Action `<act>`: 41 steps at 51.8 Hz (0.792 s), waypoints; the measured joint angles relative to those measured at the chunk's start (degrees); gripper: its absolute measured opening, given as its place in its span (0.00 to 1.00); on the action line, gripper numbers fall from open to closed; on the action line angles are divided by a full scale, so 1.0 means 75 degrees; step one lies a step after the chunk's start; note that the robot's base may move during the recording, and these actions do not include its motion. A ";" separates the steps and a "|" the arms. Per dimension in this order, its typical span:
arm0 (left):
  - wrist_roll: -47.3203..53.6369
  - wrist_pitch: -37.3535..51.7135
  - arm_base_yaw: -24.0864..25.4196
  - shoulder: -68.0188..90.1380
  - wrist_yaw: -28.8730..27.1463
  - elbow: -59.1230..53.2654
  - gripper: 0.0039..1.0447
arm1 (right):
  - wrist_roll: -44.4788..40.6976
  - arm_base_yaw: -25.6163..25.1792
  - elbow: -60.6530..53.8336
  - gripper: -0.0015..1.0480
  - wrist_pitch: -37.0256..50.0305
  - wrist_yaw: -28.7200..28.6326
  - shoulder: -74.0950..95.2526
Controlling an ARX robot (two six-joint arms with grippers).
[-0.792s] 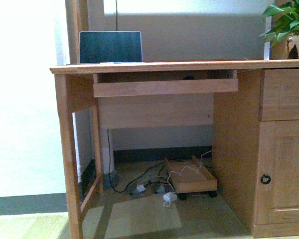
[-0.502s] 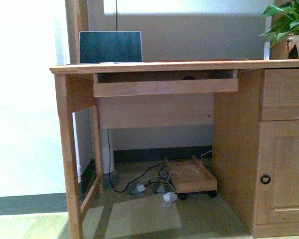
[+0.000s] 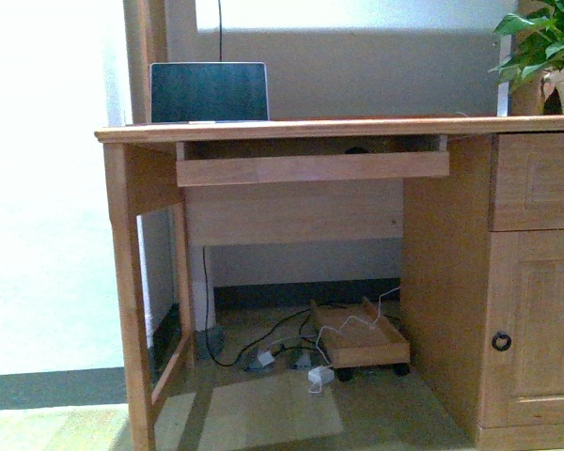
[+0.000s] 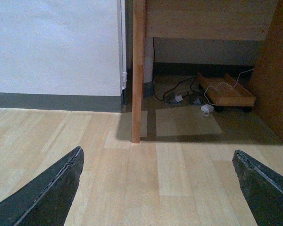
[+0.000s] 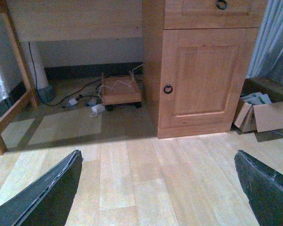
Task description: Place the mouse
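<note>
A small dark rounded shape, apparently the mouse (image 3: 357, 147), peeks over the front board of the pull-out tray (image 3: 310, 167) under the desk top (image 3: 338, 127); most of it is hidden. Neither arm shows in the front view. My left gripper (image 4: 156, 155) hangs open over bare wood floor in front of the desk's left leg (image 4: 139, 70), nothing between its dark fingers (image 4: 52, 193). My right gripper (image 5: 158, 155) is also open and empty, over the floor before the cupboard door (image 5: 205, 80).
A laptop (image 3: 209, 91) stands open on the desk at the left, and a potted plant (image 3: 545, 47) at the right end. Under the desk are a wheeled wooden trolley (image 3: 357, 338) and loose cables (image 3: 263, 352). A cardboard box (image 5: 262, 113) lies right of the cupboard.
The desk sits slightly lower in the front view than before, a small shift of the camera. Nothing on the desk or tray has moved.
</note>
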 joint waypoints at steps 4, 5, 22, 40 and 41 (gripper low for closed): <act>0.0000 0.0000 0.0000 0.0000 0.0000 0.0000 0.93 | 0.0000 0.0000 0.0000 0.93 0.0000 0.0000 0.0000; 0.0000 0.0000 0.0000 0.0000 0.0000 0.0000 0.93 | 0.0000 0.0000 0.0000 0.93 0.0000 0.0000 0.0000; 0.0000 0.0000 0.0000 0.0000 -0.0003 0.0000 0.93 | 0.0000 0.0000 0.0000 0.93 0.0000 0.0000 0.0000; 0.0000 0.0000 0.0000 -0.0003 0.0000 0.0000 0.93 | 0.0000 0.0000 0.0000 0.93 0.0003 0.0000 0.0000; 0.0000 0.0000 0.0000 0.0000 -0.0003 0.0000 0.93 | 0.0000 0.0000 0.0000 0.93 0.0000 -0.0003 0.0000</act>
